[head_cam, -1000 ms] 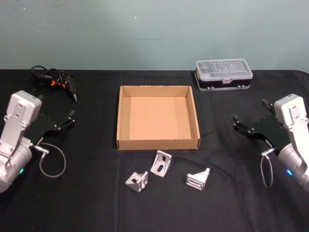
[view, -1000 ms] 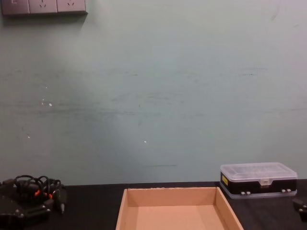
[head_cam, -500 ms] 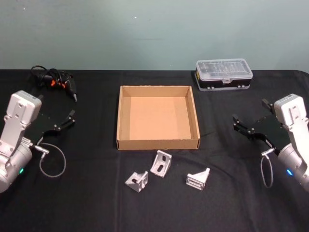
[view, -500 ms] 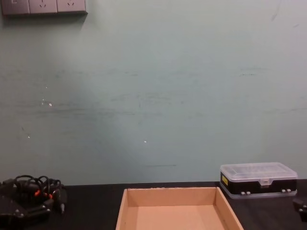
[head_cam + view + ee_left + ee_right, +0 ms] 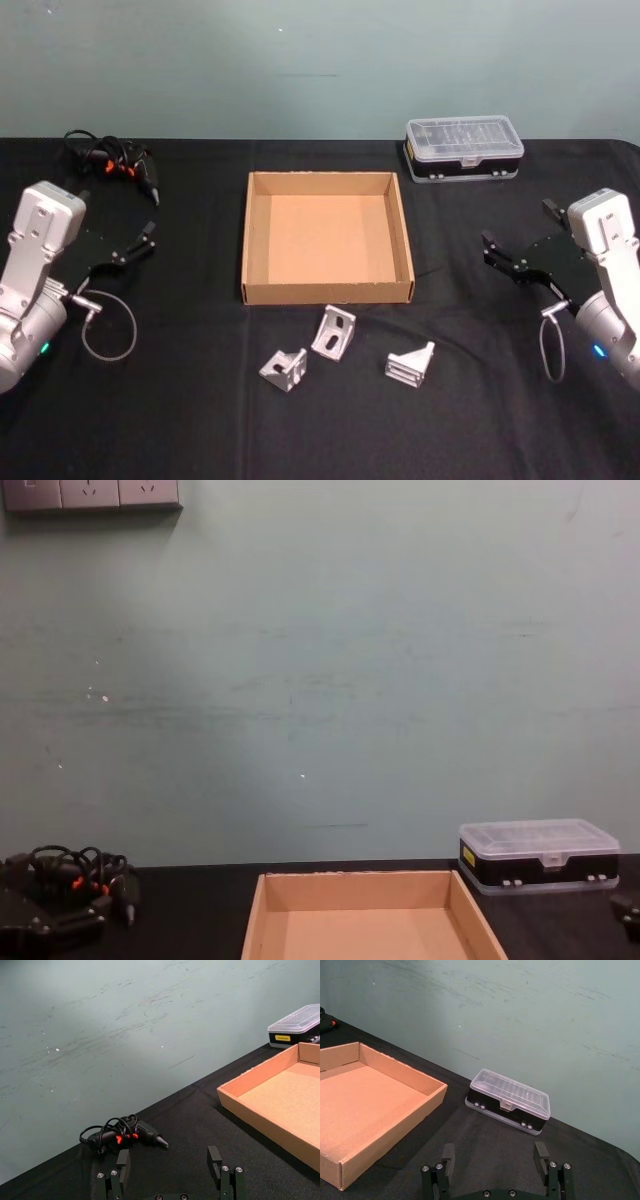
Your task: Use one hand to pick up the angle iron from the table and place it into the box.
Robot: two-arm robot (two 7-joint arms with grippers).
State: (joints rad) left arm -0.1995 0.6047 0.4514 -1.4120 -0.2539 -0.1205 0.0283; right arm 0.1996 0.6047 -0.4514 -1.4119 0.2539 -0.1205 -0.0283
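Silver angle irons (image 5: 334,332) near box (image 5: 327,291), grippers (image 5: 168,1152) (image 5: 494,1147) (both) parted

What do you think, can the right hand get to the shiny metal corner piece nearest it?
Probably yes. The right hand is open and empty, and only bare table lies between it and that angle iron. The box sits behind the angle iron, out of the way.

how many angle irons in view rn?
3, all on the table on the robot's side of the box: left angle iron, middle angle iron nearest the box wall, right angle iron. None in the box; nothing looks hidden.
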